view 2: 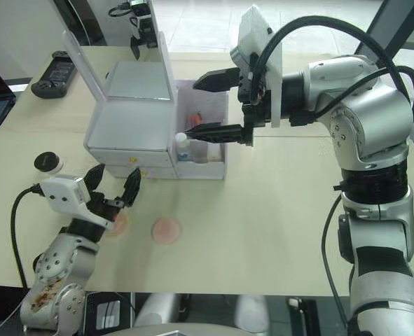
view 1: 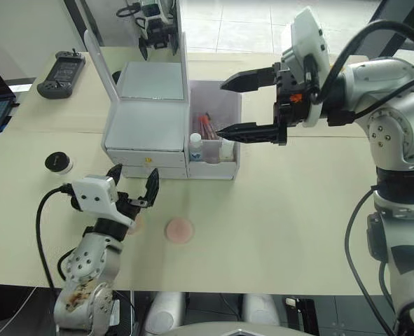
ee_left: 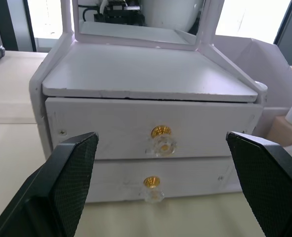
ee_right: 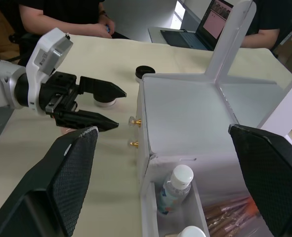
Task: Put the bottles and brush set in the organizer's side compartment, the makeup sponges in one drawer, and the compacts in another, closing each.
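1. Bottles (view 1: pixel 195 145) and brush set (view 1: pixel 208 129) stand in the side compartment (view 1: pixel 231 98) of the organizer (view 1: pixel 147 129).
2. Both drawers are shut.
3. One sponge (view 1: pixel 179 229) lies on the table (view 1: pixel 284 231); another sits beneath my left gripper (view 1: pixel 132 187), fingers spread.
4. A compact (view 1: pixel 58 163) rests left of the organizer.
5. My right gripper (view 1: pixel 229 106) hovers spread over the compartment.

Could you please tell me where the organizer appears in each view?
Left eye: organizer upper centre-left.
Right eye: organizer upper left.
Left wrist: organizer seen front-on, close.
Right wrist: organizer seen from above, across the middle and right.
Shared landmark: its two gold knobs.
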`<state>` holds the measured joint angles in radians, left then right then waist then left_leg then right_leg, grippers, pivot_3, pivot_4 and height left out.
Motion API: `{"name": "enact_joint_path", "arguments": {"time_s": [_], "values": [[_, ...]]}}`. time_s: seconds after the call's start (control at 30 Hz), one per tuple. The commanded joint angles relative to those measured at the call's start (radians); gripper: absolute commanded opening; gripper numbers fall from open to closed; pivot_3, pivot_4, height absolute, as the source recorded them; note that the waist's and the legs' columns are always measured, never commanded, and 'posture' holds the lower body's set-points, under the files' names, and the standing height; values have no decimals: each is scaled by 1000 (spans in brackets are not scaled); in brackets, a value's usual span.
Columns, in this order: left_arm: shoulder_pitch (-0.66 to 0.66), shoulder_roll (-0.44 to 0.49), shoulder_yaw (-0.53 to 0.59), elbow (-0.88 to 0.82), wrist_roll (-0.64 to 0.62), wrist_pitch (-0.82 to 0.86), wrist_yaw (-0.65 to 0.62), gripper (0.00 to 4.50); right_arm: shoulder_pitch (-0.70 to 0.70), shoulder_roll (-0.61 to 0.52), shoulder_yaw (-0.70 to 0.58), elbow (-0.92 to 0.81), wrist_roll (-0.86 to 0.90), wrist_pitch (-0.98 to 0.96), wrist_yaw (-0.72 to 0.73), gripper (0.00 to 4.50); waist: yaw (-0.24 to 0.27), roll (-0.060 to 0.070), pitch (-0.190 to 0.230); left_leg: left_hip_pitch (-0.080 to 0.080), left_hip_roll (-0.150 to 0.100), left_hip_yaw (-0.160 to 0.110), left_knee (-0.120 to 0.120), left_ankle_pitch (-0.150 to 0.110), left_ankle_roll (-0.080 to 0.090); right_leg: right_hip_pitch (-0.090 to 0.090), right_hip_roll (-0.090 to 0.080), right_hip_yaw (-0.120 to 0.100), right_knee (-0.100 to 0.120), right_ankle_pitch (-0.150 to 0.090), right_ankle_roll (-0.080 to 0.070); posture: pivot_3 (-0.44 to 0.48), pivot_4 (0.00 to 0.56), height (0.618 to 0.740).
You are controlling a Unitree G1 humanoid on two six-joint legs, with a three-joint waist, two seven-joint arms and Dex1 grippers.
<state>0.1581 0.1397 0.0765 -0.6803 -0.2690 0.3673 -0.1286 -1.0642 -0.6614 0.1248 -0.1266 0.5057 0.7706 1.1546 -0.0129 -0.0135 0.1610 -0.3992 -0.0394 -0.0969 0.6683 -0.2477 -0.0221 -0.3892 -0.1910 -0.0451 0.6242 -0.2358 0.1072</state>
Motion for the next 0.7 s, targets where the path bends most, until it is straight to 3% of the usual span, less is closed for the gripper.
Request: {"name": "enact_joint_path", "arguments": {"time_s": [0.03, 0.17, 0.4, 0.5, 0.7], "values": [[-18, -20, -23, 26, 58, -49, 39, 4279, -23, -16, -10, 5, -12, -12, -3, 4500, 0, 0, 0, 0, 0, 0, 0, 0, 0, 0, 0, 0, 0, 0, 0, 0, 150, 740], [-49, -40, -58, 71, 93, -63, 54, 3307, -24, -22, -12, 13, -25, -21, -2, 4500, 1, 0, 0, 0, 0, 0, 0, 0, 1, -1, 0, 0, 0, 0, 0, 0, 150, 740], [-74, -50, -54, 103, 116, -83, 57, 3307, -8, -36, -15, 0, -37, -31, -3, 4500, 0, 0, 0, -1, 0, 1, 0, 0, 1, -1, 0, 1, 0, 0, 0, 0, 150, 740], [-82, -57, -58, 115, 121, -98, 58, 2767, -6, -36, -18, -3, -40, -37, -8, 4500, 1, 0, 0, -1, 0, 1, 0, 0, 0, -1, 0, 1, 0, 0, 0, 0, 150, 740], [-77, -62, -68, 125, 131, -113, 56, 962, -3, -38, -24, -10, -43, -39, -12, 4500, 1, 0, 0, -1, 0, 1, 0, 0, 0, -1, 0, 1, 0, 0, 0, 0, 150, 740]]}}
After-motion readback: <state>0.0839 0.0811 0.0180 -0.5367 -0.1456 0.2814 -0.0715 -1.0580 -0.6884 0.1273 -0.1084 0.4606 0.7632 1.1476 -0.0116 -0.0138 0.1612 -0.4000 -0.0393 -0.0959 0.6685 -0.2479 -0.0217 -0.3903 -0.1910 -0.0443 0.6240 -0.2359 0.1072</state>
